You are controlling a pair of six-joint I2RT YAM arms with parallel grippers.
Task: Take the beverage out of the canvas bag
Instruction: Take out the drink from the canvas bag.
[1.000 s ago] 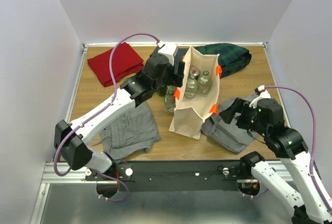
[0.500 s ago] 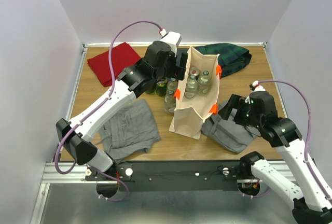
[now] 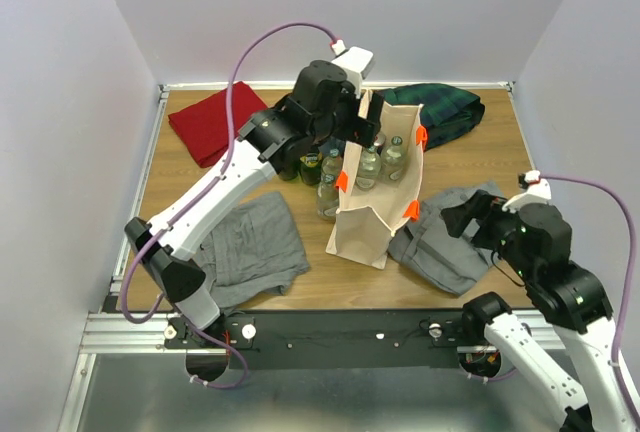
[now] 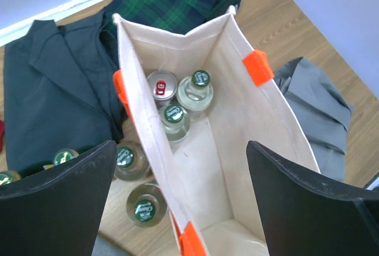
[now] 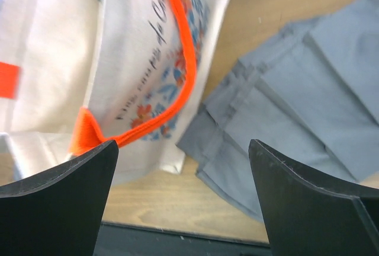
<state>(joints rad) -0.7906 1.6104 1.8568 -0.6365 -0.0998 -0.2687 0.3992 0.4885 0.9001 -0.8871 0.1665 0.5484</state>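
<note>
step: lining up the grab, I'd say | left gripper [image 4: 180, 176] fingers wide apart, canvas bag [image 4: 263, 120] mouth between them, bottles [image 4: 200, 80] + can [image 4: 160, 84] down inside | right gripper [image 5: 183, 194] apart too, beside bag | next, my guess: drop in, pinch a neck

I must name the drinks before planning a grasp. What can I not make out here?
Left wrist view: the bottle caps inside the canvas bag are too small to read a brand.
Right wrist view: the bag's print is blurred.
Top view: the left arm covers some outside bottles.
Left wrist view: the bottom edge cuts off the bag's near end.
</note>
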